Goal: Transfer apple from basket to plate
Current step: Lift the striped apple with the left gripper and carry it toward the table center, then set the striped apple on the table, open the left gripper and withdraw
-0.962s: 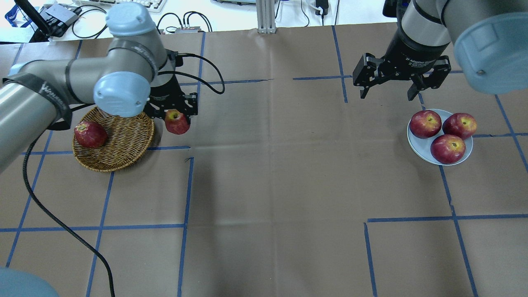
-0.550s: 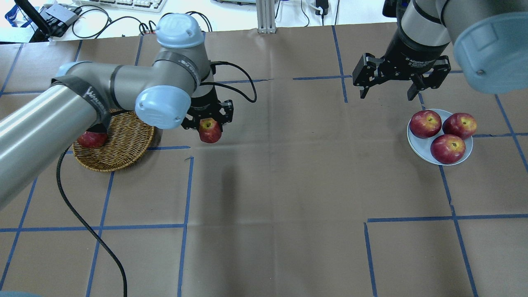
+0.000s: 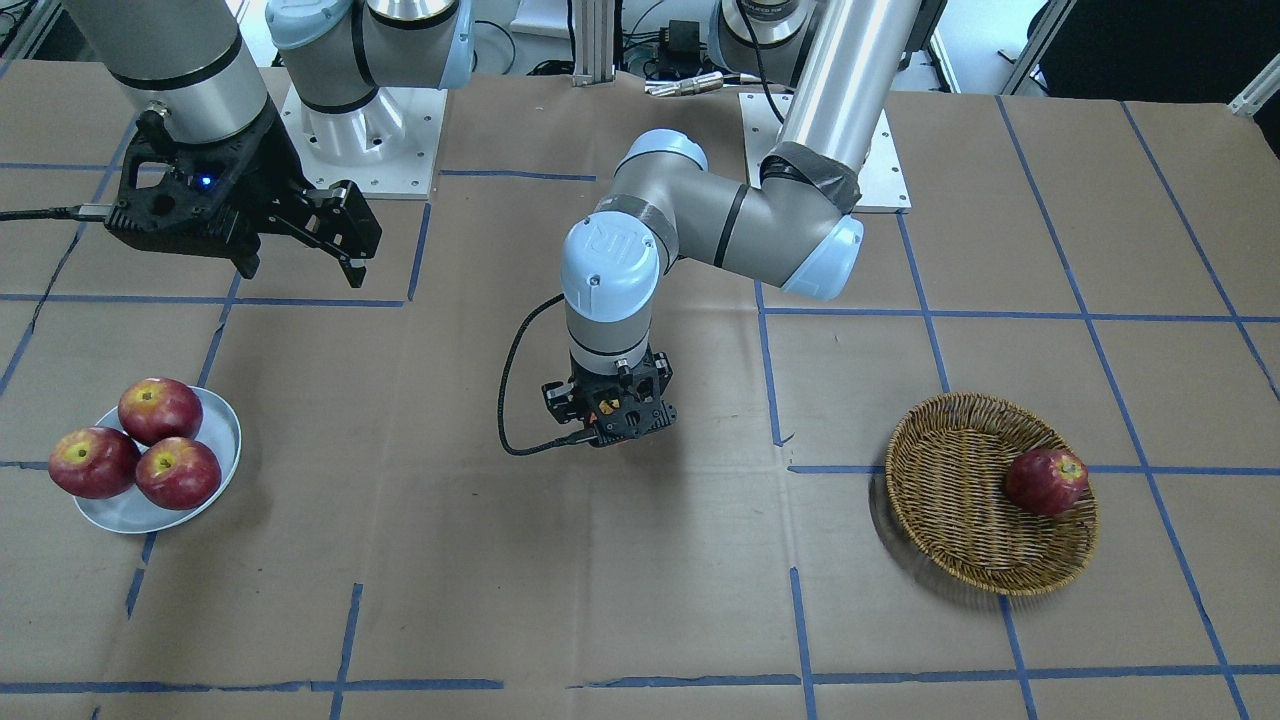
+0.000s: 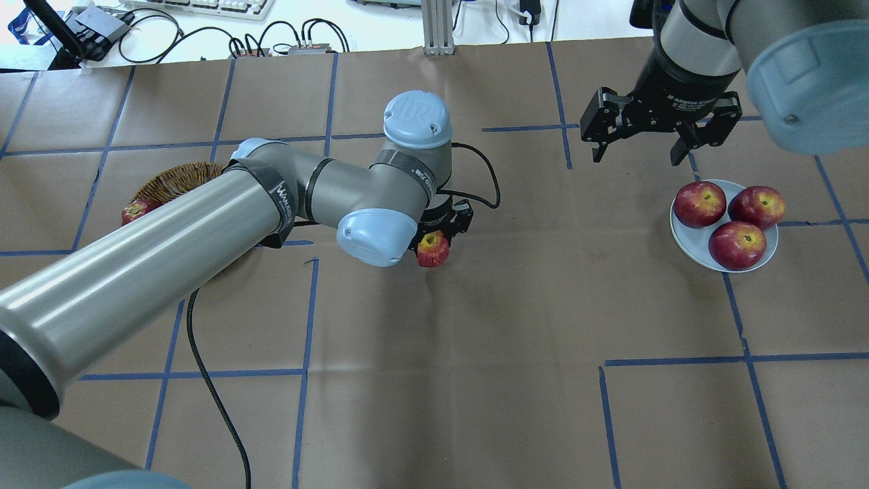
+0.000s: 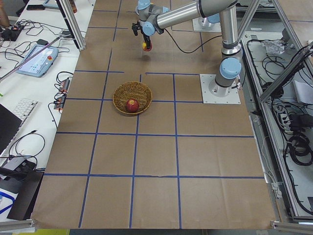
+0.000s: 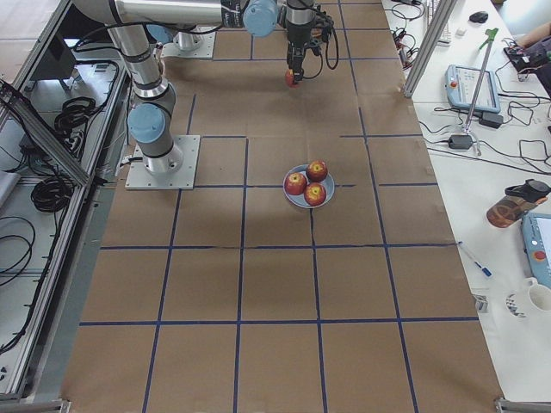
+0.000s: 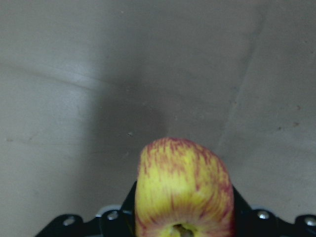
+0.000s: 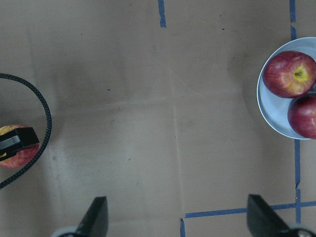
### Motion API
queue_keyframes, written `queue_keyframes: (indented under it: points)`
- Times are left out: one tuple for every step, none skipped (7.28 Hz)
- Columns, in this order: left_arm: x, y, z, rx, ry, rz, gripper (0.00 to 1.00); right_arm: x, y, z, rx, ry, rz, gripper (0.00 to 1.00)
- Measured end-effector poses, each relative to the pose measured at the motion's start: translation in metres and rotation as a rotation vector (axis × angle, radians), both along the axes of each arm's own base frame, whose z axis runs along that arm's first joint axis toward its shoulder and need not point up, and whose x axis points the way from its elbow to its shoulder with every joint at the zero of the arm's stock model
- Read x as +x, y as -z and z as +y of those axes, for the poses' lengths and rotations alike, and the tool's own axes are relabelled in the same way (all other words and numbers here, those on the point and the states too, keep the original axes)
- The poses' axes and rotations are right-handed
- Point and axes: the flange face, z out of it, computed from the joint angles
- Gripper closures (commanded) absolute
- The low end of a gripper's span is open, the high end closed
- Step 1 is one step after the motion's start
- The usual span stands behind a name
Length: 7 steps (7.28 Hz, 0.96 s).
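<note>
My left gripper [image 4: 434,239] is shut on the apple [image 4: 432,250], red streaked with yellow, and holds it above the table's middle, well right of the wicker basket [image 4: 178,178]. The left wrist view shows the apple [image 7: 182,187] between the jaws over bare paper. From the front, the gripper [image 3: 610,418] hides most of the apple. The pale blue plate [image 4: 687,247] sits far right with three red apples on it. My right gripper [image 4: 637,161] is open and empty, hovering behind and left of the plate [image 8: 270,114].
One dark red apple [image 3: 1045,481] lies in the basket [image 3: 955,540]. The left arm's black cable [image 4: 210,394] trails over the table's front left. Blue tape lines grid the brown paper. Keyboards and cables lie beyond the far edge.
My left arm has swung right, carrying the apple from beside the basket to the table's middle. The right arm has not moved.
</note>
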Motion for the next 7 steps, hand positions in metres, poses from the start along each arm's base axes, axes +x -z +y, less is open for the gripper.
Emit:
queue_keyframes:
  points:
    - [-0.005,0.008,0.001,0.001,-0.006,0.009,0.49,0.0,0.0,0.0,0.0,0.0,0.0,0.0]
    - [-0.011,0.015,0.002,-0.005,-0.002,0.015,0.47,0.0,0.0,0.0,0.0,0.0,0.001,0.0]
    - [-0.016,0.02,0.003,-0.014,0.002,0.02,0.4,0.0,0.0,0.0,0.0,0.0,0.002,0.0]
    - [-0.019,0.021,0.003,-0.02,0.004,0.023,0.15,-0.001,0.0,0.0,0.001,0.001,0.002,0.0]
    - [-0.02,0.022,0.004,-0.023,0.006,0.022,0.01,-0.001,0.001,0.0,0.001,0.002,0.001,0.0]
    - [-0.02,0.023,0.004,-0.022,0.01,0.022,0.01,-0.001,0.001,0.0,0.002,0.002,0.001,0.0]
    - [-0.021,0.021,0.003,-0.025,0.017,0.028,0.01,-0.001,0.001,0.0,0.002,0.002,0.003,0.0]
